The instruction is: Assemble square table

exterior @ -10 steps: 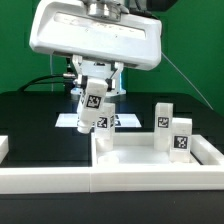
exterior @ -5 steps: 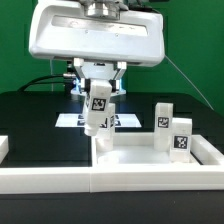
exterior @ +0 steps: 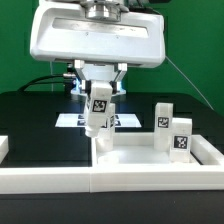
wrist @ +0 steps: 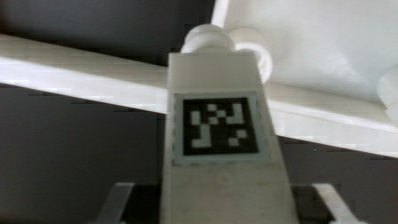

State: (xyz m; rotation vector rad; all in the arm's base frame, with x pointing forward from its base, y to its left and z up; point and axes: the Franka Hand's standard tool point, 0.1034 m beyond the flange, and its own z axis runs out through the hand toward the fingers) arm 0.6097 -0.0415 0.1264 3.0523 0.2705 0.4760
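My gripper (exterior: pixel 98 90) is shut on a white block leg (exterior: pixel 96 110) with a black-and-white tag and holds it nearly upright. The leg's lower end hangs at the near-left corner of the white square table top (exterior: pixel 150 160). In the wrist view the leg (wrist: pixel 217 125) fills the middle between my fingers (wrist: pixel 125 200), and its rounded tip reaches the top's raised rim (wrist: pixel 71 68). Two more tagged legs (exterior: pixel 163 124) (exterior: pixel 181 138) stand on the top toward the exterior view's right.
The marker board (exterior: pixel 70 121) lies flat on the black table behind the held leg. A long white rail (exterior: pixel 100 182) runs along the front edge. A green backdrop stands behind the arm.
The held leg has swung from a lean to nearly upright and shifted slightly to the exterior view's right; over the last half second it has moved only a little.
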